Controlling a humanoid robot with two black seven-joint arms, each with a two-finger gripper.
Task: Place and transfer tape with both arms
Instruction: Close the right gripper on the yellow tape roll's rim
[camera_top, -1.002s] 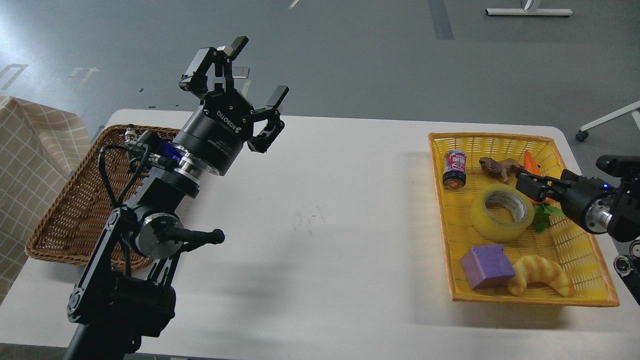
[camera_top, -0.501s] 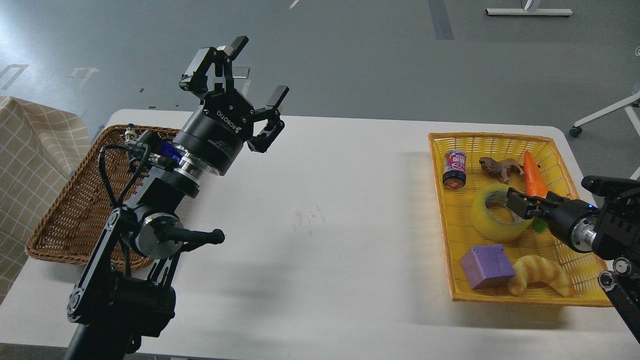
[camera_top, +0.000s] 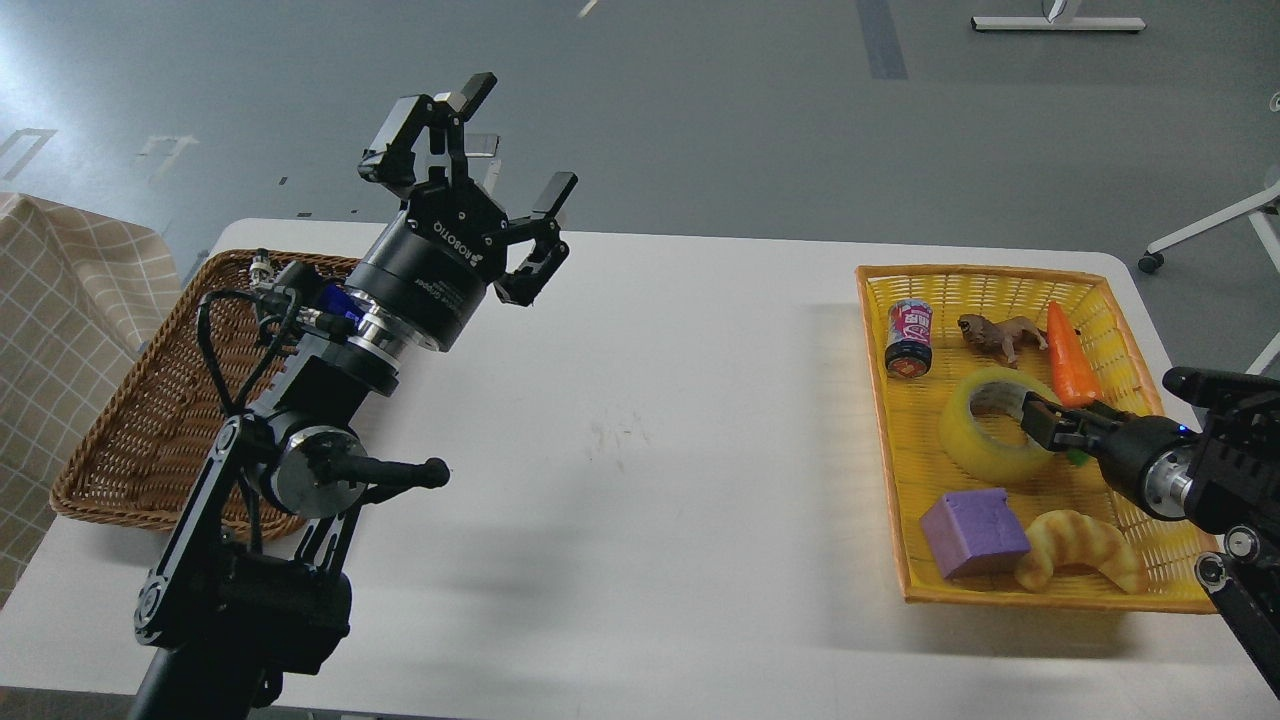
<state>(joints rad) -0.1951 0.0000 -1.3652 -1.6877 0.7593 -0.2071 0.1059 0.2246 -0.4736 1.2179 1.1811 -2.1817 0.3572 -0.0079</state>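
The tape (camera_top: 975, 440), a translucent yellow roll with a grey-white core, lies flat in the middle of the yellow basket (camera_top: 985, 271) on the right of the table. My right gripper (camera_top: 1042, 424) comes in from the right and sits at the roll's right wall, with a fingertip over the core hole. It is small and dark, so I cannot tell how its fingers stand. My left gripper (camera_top: 522, 132) is open and empty, held high above the table's back left and pointing up and away.
The yellow basket also holds a can (camera_top: 908, 338), a toy animal (camera_top: 1000, 332), a carrot (camera_top: 1070, 360), a purple block (camera_top: 972, 530) and a croissant (camera_top: 1080, 545). A brown wicker basket (camera_top: 150, 400) sits at the left, behind my left arm. The white table (camera_top: 650, 450) lies between.
My right gripper has come down and forward from above the carrot onto the tape's right wall. The carrot's orange body now shows, but most of its green top is hidden. The left arm has not moved.
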